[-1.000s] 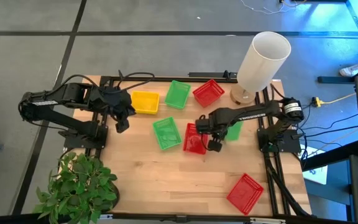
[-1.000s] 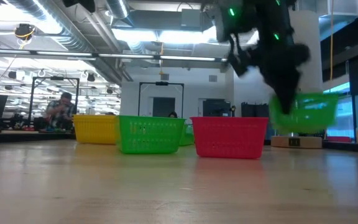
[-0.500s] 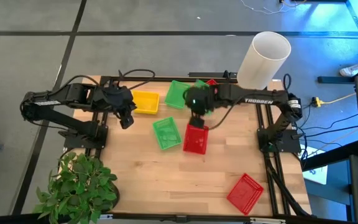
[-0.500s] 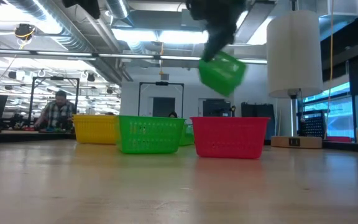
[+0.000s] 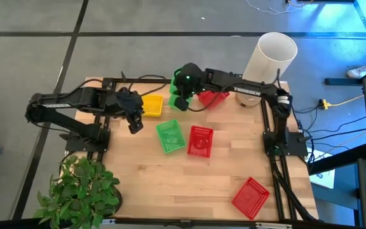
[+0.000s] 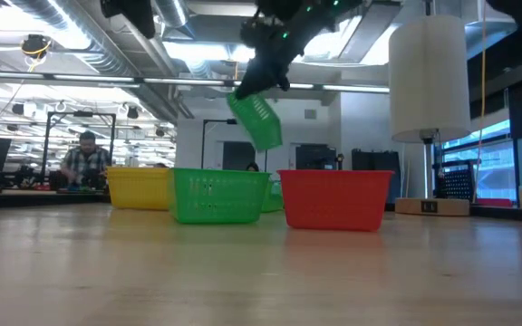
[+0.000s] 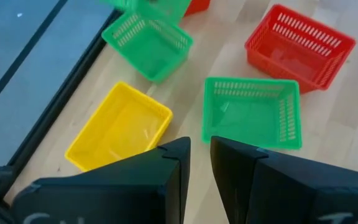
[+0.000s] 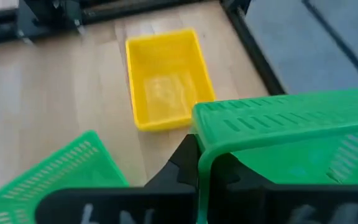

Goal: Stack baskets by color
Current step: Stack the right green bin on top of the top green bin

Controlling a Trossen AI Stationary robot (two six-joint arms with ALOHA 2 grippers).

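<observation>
One basket (image 5: 148, 105) sits far left on the table (image 5: 145, 184), another (image 5: 170, 137) nearer and right of it, a third (image 5: 200, 140) just right of that. A fourth (image 5: 251, 197) lies well apart at the near right corner. The cylinder (image 5: 269, 60) stands far right. A plant (image 5: 81, 191) sits near left

A light wooden table (image 5: 170, 184) with a black metal frame carries everything here. At its far right corner stands a tall white cylinder (image 5: 269, 60) on a round wooden base; in the low view the same cylinder (image 6: 428, 77) rises above the tabletop at the right. A leafy green potted plant (image 5: 81, 191) sits at the table's near left corner, well apart from the cylinder. Grey floor (image 5: 30, 38) with dark seams surrounds the table. Far behind the table, a seated person (image 6: 84, 163) shows in the room.
</observation>
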